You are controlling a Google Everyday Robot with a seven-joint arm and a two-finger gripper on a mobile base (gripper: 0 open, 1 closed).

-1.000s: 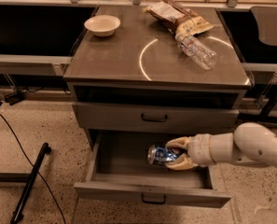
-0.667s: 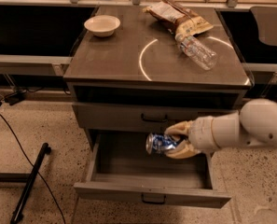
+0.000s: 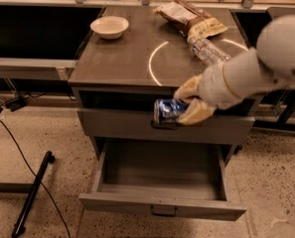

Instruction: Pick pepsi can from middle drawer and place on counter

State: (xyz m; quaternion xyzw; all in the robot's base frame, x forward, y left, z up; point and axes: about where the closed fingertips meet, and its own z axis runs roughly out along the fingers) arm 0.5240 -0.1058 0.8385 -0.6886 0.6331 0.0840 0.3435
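My gripper (image 3: 183,104) is shut on the pepsi can (image 3: 166,111), a dark-blue can with silver ends held on its side. It hangs in the air in front of the closed upper drawer front, about level with the counter top. The middle drawer (image 3: 159,203) is pulled open below and its tray holds nothing. The counter (image 3: 127,58) is grey-brown with pale curved arcs. My white arm reaches in from the right and hides part of the counter's right front corner.
On the counter stand a white bowl (image 3: 110,26) at the back left, a snack bag (image 3: 190,18) at the back, and a clear plastic bottle (image 3: 206,50) on its side. A black stand leg (image 3: 33,192) and cable lie on the floor at left.
My gripper has lifted the pepsi can up out of the open drawer to about the height of the counter top, near the counter's edge.
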